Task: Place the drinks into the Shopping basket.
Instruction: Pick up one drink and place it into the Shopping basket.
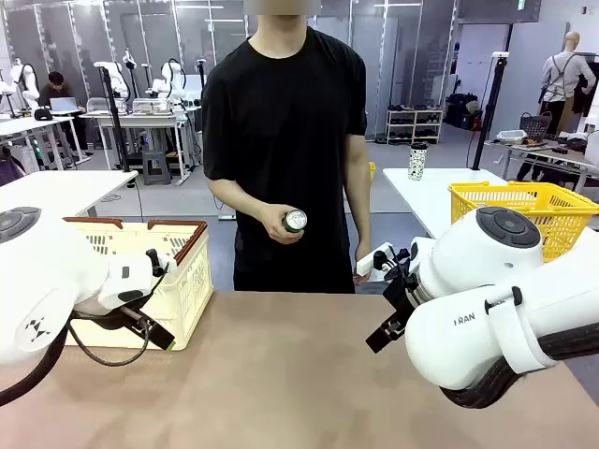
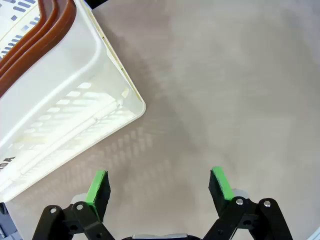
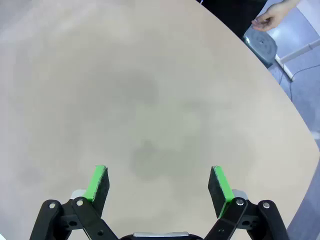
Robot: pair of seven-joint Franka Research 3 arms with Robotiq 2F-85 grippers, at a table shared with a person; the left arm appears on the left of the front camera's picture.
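While hand (image 1: 283,229) holds can (image 1: 296,220) (silver-topped) | left claw (image 2: 159,183), right claw (image 3: 159,180) spread

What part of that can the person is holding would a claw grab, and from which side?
Probably the silver-topped end: the can lies tipped with that end toward the robot, poking out of the person's hand, which wraps the rest. Come from the robot's side, squeezing across the round sides, clear of that hand.
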